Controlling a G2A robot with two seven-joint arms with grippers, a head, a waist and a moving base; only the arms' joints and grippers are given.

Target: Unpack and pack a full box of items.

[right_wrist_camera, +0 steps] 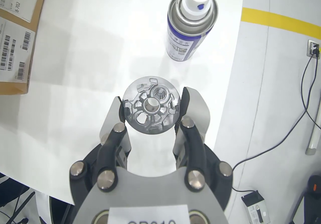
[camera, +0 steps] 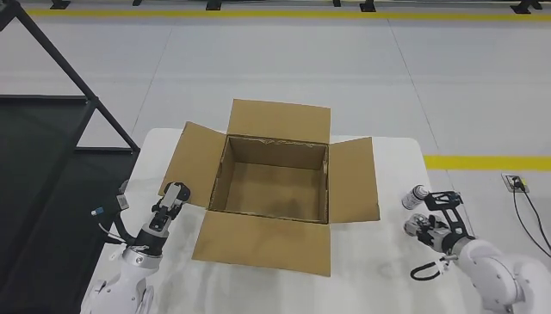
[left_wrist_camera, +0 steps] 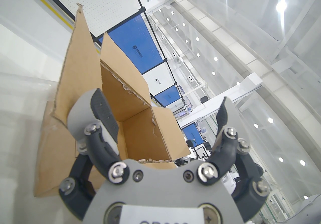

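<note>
The open cardboard box point(camera: 263, 243) stands mid-table with all flaps spread, and its inside looks empty. A round silver metal part point(right_wrist_camera: 151, 108) with cut-outs sits between the pads of my right gripper point(right_wrist_camera: 153, 107), which is shut on it just above the white table point(right_wrist_camera: 100, 21). A blue-and-white spray can point(right_wrist_camera: 186, 34) stands upright a little beyond it. Seen from the top, the right gripper point(camera: 430, 223), the part point(camera: 419, 225) and the can point(camera: 416, 196) are right of the box. My left gripper point(camera: 175, 195) is open and empty beside the box's left flap point(left_wrist_camera: 82, 72).
The table's right edge point(right_wrist_camera: 233, 64) runs close past the can. Beyond it lies floor with a yellow line point(right_wrist_camera: 281, 21), a wall socket and a black cable point(right_wrist_camera: 304, 99). A black metal frame point(camera: 77, 99) stands left of the table.
</note>
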